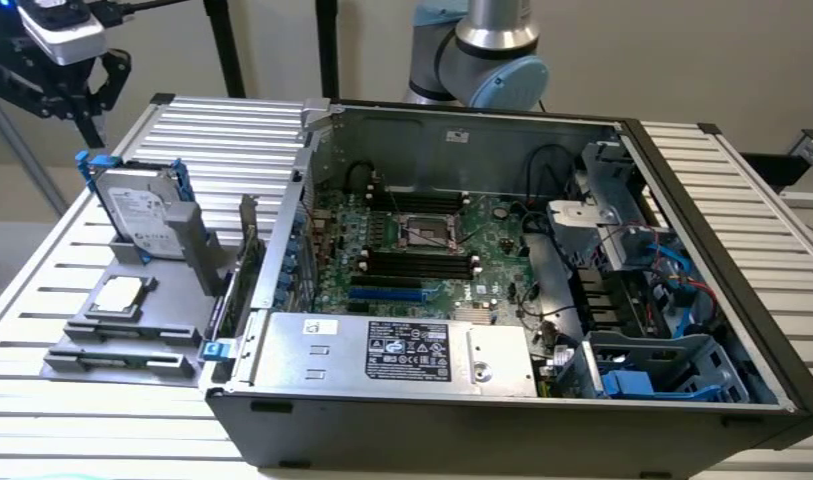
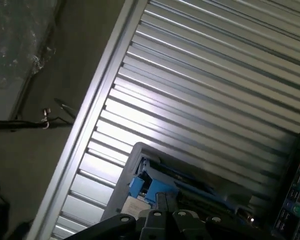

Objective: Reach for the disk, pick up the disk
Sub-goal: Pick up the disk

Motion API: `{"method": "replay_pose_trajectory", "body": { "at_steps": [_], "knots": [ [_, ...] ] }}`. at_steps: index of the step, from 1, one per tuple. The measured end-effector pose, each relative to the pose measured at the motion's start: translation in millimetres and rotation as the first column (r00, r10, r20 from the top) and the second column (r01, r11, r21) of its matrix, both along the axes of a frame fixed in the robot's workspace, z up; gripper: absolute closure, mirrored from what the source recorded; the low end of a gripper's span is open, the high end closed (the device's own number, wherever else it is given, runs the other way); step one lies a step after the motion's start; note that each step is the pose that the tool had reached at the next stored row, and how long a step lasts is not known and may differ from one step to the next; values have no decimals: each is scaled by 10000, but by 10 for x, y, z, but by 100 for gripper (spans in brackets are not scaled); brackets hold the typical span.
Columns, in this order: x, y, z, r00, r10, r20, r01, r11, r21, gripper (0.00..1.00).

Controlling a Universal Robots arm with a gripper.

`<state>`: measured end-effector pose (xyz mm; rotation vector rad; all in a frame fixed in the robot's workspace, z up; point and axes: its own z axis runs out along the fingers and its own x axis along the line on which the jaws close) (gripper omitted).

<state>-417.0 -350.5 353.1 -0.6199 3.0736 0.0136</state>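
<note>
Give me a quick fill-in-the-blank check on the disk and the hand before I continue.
1. The disk stands ___ in its grey holder.
2. The hand hangs toward the exterior view's ___ of the disk, apart from it.
3. The processor chip lies ___ on the grey holder.
4. The open computer case sits to the exterior view's ___ of the disk.
Missing words: upright; left; flat; right.

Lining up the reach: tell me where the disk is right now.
The disk stands upright in a grey holder on the exterior view's left, beside the open computer case, with the small processor chip lying nearer the camera.
</note>
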Motion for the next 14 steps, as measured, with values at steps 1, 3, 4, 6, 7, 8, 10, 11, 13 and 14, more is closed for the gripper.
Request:
{"method": "replay_pose_trajectory", "body": {
  "at_steps": [1, 3, 4, 6, 7, 8, 10, 11, 13, 14],
  "knots": [
    [0, 0, 4, 9998, 187, 1, -187, 9998, 0, 89],
    [0, 0, 8, 9985, 541, 1, -541, 9985, 0, 89],
    [0, 0, 10, 9973, 730, 1, -730, 9973, 0, 89],
    [0, 0, 11, 9940, 1089, 2, -1089, 9940, 0, 89],
    [0, 0, 11, 9920, 1266, 1, -1266, 9920, 0, 89],
    [0, 0, 12, 9895, 1447, 0, -1447, 9895, 0, 89],
    [0, -1, 12, 9833, 1823, 0, -1823, 9833, 0, 89],
    [0, 0, 12, 9798, 1999, -1, -1999, 9798, 0, 89],
    [0, 0, 12, 9719, 2355, 0, -2355, 9719, 0, 89],
    [0, 0, 12, 9675, 2529, 0, -2529, 9675, 0, 89]
  ]
}}
